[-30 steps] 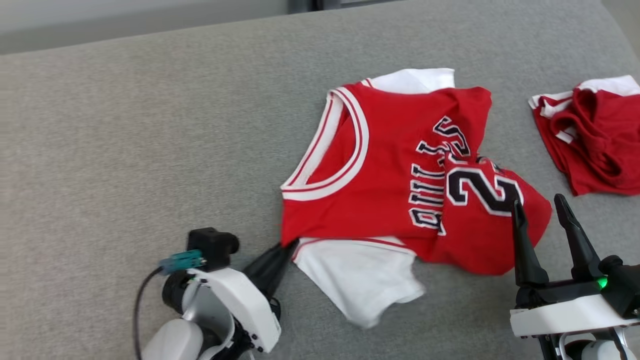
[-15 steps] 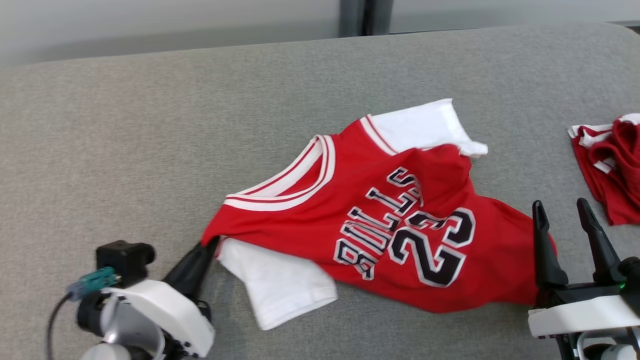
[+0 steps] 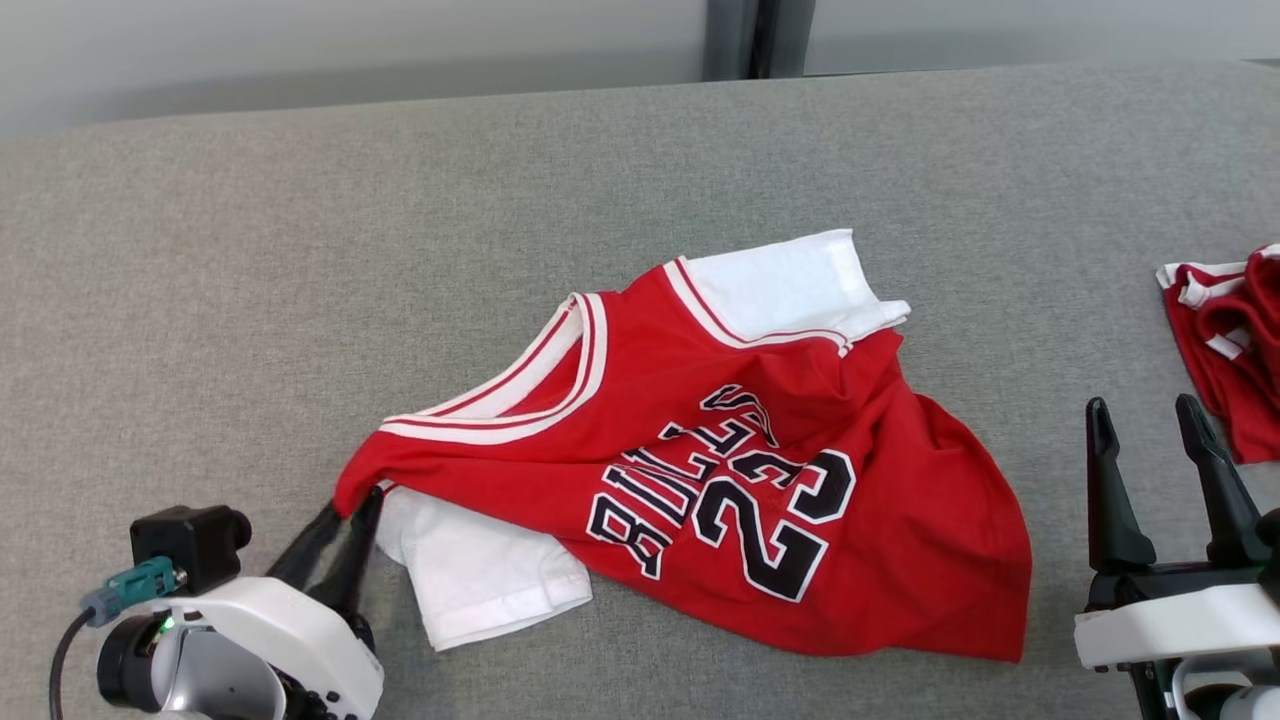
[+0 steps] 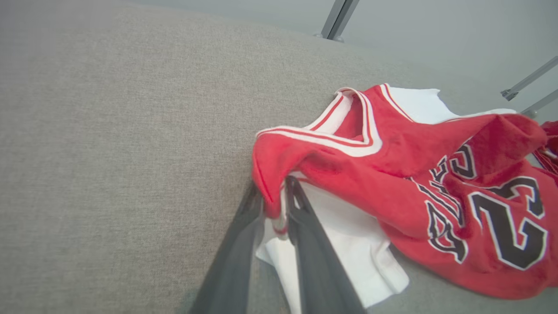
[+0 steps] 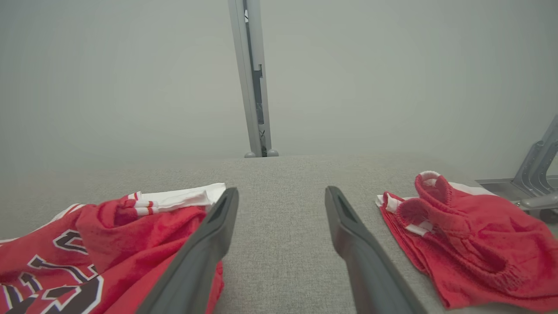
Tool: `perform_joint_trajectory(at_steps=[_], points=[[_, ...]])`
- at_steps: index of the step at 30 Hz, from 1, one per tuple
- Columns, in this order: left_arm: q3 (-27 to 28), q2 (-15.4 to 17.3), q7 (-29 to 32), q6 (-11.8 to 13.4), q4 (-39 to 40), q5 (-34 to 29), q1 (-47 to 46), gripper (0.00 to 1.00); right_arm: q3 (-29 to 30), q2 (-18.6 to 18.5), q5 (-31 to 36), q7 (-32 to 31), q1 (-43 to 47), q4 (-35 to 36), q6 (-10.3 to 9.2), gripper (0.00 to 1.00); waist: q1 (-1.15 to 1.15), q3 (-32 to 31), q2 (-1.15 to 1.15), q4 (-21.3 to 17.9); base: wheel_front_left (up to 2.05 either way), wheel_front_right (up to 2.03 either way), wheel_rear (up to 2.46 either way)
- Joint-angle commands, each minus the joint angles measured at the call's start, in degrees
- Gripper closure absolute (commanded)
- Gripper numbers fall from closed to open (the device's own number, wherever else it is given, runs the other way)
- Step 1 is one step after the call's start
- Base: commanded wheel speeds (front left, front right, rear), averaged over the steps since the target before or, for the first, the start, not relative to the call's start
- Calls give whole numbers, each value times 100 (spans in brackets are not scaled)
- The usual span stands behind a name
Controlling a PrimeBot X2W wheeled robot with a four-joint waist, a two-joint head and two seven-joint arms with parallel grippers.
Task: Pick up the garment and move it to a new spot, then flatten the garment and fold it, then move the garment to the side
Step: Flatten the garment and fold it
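Note:
The garment (image 3: pixel 760 430) is a red jersey with white sleeves and black lettering, lying rumpled on the grey cushion (image 3: pixel 300 250). My left gripper (image 3: pixel 352 500) sits at its near-left shoulder. In the left wrist view the left gripper (image 4: pixel 274 192) has its fingers slightly parted, with the red shoulder of the garment (image 4: pixel 392 148) still lying between them. My right gripper (image 3: pixel 1141 405) stands open just right of the garment's hem, touching nothing. In the right wrist view the right gripper (image 5: pixel 282 192) has bare cushion between its fingers, and the garment (image 5: pixel 109 235) lies to its left.
A second red piece of clothing (image 3: pixel 1225 340) lies crumpled at the right edge, right of my right gripper, also seen as a red heap (image 5: pixel 462 244). A metal post (image 5: pixel 255 87) rises behind the cushion's far edge. Bare cushion spreads to the left and far side.
The head view has shifted. My left gripper dragged the garment's shoulder leftward, turning and stretching the jersey out. Its fingers, shut before, have parted a little. The right gripper stays open.

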State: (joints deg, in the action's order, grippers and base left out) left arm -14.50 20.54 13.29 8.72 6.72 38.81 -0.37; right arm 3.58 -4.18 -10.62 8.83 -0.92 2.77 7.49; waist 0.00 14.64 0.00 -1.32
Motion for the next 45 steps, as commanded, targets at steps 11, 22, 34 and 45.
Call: perform_joint_trajectory(at_steps=[11,22,34,45], points=[[382,-151,-1572,443,-123,-732,-231,0,101,-67,58,-35,120,90,1,0,0,-420,0,41,0,0,0],[455,-484,-2703,648,336,-1226,40,0,-280,-110,165,-143,139,121,1,0,0,-689,0,1,0,0,0],[-59,-269,-2762,630,-60,-1962,239,0,-357,-104,57,-130,345,-92,1,0,0,-934,0,194,0,0,0],[-126,-329,-2788,560,-251,-1901,94,0,-289,-277,-23,-281,557,-189,1,0,0,-916,0,283,0,0,0]])
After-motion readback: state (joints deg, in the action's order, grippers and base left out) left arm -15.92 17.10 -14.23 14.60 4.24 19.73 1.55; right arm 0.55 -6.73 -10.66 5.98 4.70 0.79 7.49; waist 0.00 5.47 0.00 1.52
